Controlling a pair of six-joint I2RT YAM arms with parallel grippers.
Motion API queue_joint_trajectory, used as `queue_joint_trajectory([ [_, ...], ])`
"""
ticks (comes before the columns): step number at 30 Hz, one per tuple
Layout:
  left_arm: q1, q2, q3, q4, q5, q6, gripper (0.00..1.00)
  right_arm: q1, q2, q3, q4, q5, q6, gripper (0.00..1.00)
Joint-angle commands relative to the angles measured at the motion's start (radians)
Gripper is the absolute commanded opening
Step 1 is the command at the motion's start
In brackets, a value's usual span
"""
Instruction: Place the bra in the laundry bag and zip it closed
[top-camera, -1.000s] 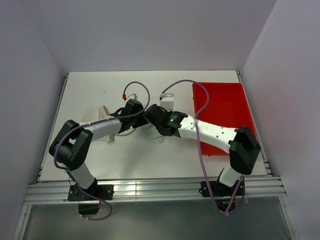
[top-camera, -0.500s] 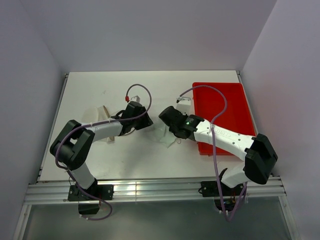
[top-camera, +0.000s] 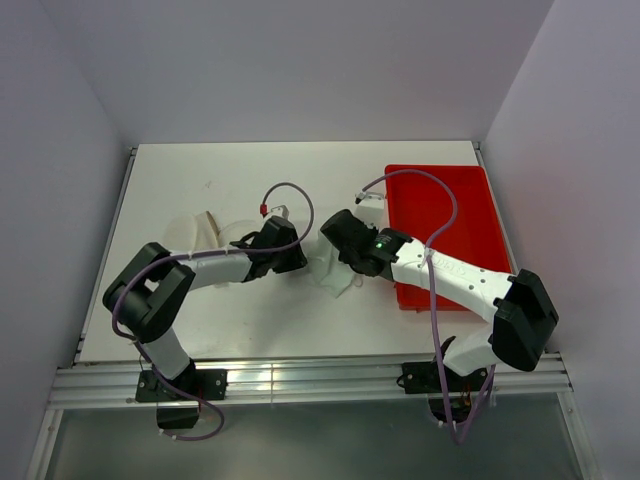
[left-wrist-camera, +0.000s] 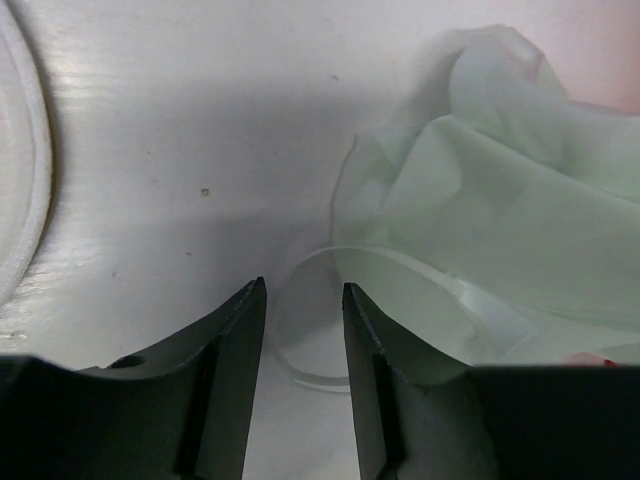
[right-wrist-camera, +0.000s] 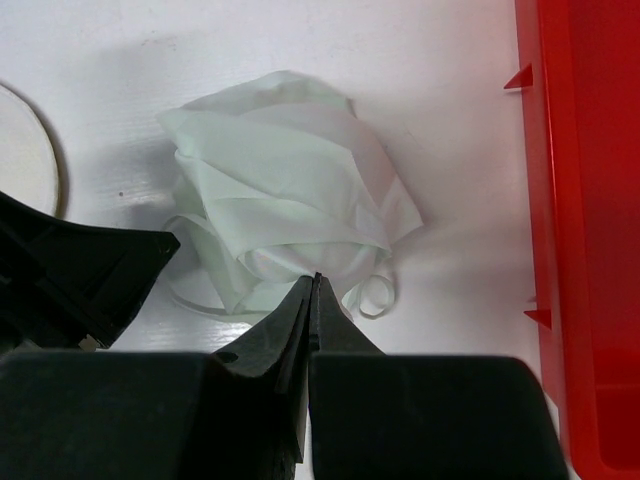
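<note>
The bra (top-camera: 333, 275) is a crumpled white heap on the table between the two grippers; it also shows in the left wrist view (left-wrist-camera: 500, 220) and the right wrist view (right-wrist-camera: 290, 170). My right gripper (right-wrist-camera: 316, 278) is shut, its tips held well above the bra's near edge; from above it (top-camera: 335, 255) is right over the bra. My left gripper (left-wrist-camera: 303, 285) is open, low over the table, with a thin strap loop lying between its fingers; from above it (top-camera: 298, 260) is just left of the bra. The cream laundry bag (top-camera: 200, 228) lies further left, partly behind the left arm.
A red plastic tray (top-camera: 450, 210) sits at the right of the table, its wall close to the right gripper (right-wrist-camera: 585, 200). The bag's round rim shows at the left edge of both wrist views (left-wrist-camera: 22, 180) (right-wrist-camera: 25, 150). Purple cables arch over both arms.
The right arm swung right, away from the left gripper, uncovering the bra on the table. The left gripper then moved right and nearer, up to the bra's strap.
</note>
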Motion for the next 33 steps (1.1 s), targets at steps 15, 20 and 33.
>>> queue_joint_trajectory([
  [15,-0.028,0.088,0.068,-0.113,-0.084,0.087,0.35,-0.039,-0.035,0.045,0.038,-0.02,-0.012,0.0],
  [20,-0.043,0.132,0.123,-0.213,-0.162,0.102,0.33,-0.046,-0.047,0.057,0.035,-0.026,-0.019,0.0],
  [33,-0.053,0.137,0.096,-0.276,-0.236,0.087,0.0,-0.078,-0.101,0.038,0.04,-0.04,-0.038,0.0],
])
